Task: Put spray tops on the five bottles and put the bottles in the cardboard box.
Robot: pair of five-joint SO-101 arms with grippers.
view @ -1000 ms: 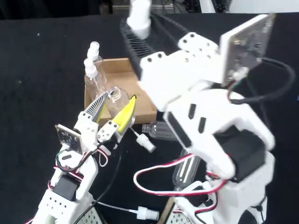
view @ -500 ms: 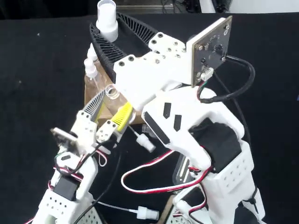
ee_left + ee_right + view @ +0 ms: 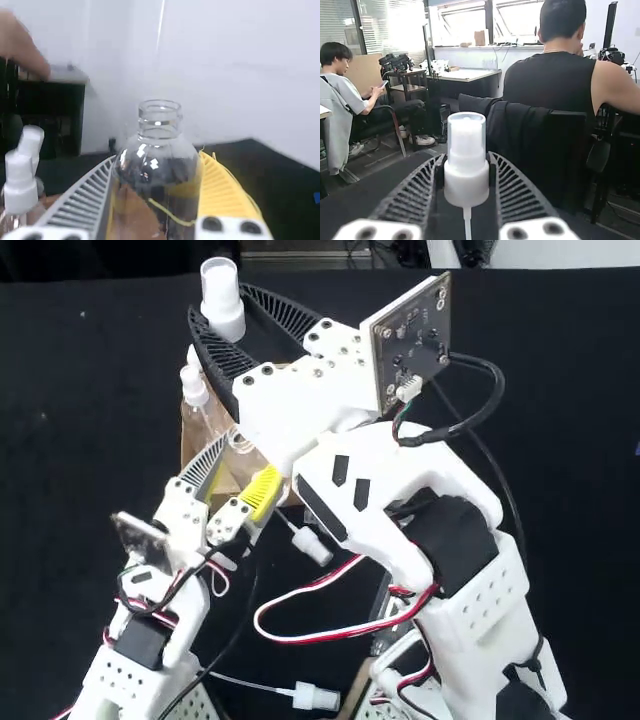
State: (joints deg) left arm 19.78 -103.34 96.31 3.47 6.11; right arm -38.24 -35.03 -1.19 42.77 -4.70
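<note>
- Clear plastic comes first: an uncapped bottle (image 3: 157, 170) stands upright in the left gripper (image 3: 240, 468). Its open neck points up, and the grey and yellow jaws are pressed against its two sides.
- A white spray top (image 3: 221, 292) sits in the right gripper (image 3: 466, 166). The black ribbed jaws are closed on its collar, with the cap upward and the thin dip tube hanging down between them.
- In the high view this spray top appears beyond the held bottle and apart from it (how far above the table it hangs cannot be told).
- The cardboard box (image 3: 188, 445) rests on the black table (image 3: 80, 390), just beyond the left gripper. The right arm covers much of it.
- Two capped bottles (image 3: 19, 175), each with a white sprayer already fitted, stand upright at the box's far left corner, beside the held bottle.
- One loose spray top (image 3: 312, 546) lies on the table near the base of the yellow jaw, with its short tube pointing toward the box.
- A second loose spray top (image 3: 315, 700) lies near the arms' bases, with its long thin tube stretched out flat toward the left arm.
</note>
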